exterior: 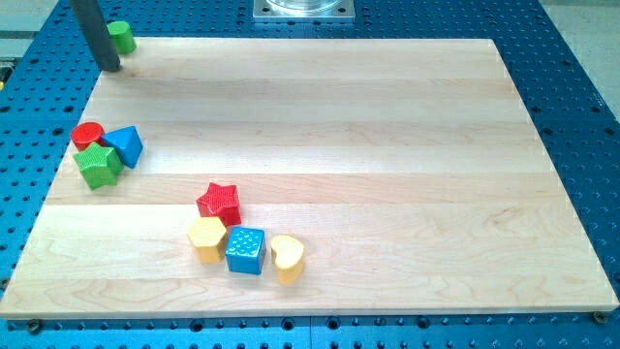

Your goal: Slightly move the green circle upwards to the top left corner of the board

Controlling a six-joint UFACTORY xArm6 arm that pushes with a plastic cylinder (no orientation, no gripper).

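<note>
Nearest the camera, at the view's bottom, sits a cluster on the pale wooden tabletop (387,145): from left to right a yellow hexagonal block (206,238), a blue cube with a dotted top (245,249) and a yellow heart-shaped block (288,257), with a red star-shaped block (220,202) just above them, touching or nearly so.

Further up, by the view's left edge, a red cylindrical block (87,135), a green star-like block (99,165) and a blue triangular block (126,144) huddle together.

The green circle, a small green cylindrical block (121,37), rests at the very top left corner of the tabletop, seemingly at or over the board's edge. My tip (112,68) stands just below and slightly left of it, close but whether touching I cannot tell. The end effector is a plain dark rod; it has no opening and holds nothing.

I judge the push essentially finished: the circle is already in the corner. Any further move calls for only the lightest nudge, since more could tip it off the board. Nothing stands in the way; both clusters lie well apart.
</note>
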